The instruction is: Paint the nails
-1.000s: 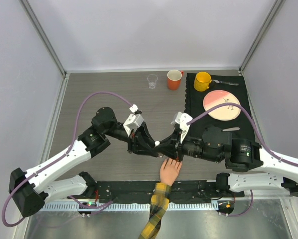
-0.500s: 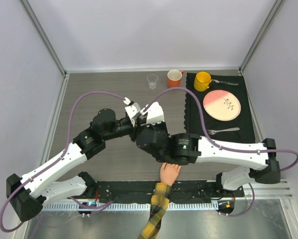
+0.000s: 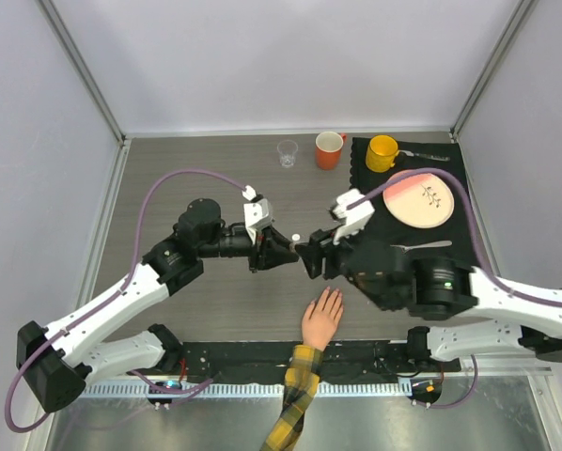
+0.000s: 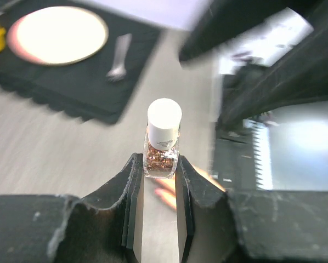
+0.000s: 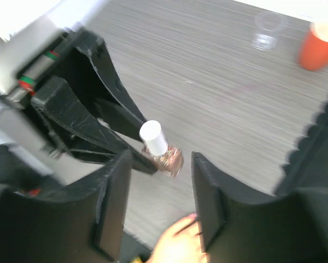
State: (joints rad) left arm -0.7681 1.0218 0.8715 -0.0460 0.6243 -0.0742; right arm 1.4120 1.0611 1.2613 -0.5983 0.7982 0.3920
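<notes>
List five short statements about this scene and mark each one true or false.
1. The left pincer is shut on the nail polish bottle. True.
2. The bottle's white cap is off. False: it is on.
3. The right pincer grips the cap. False: its jaws stand open, clear of it.
4. The fake hand lies at the table's near edge. True.
5. The orange mug stands on the black mat. False: it stands beside it on bare table; the yellow mug is on the mat.
</notes>
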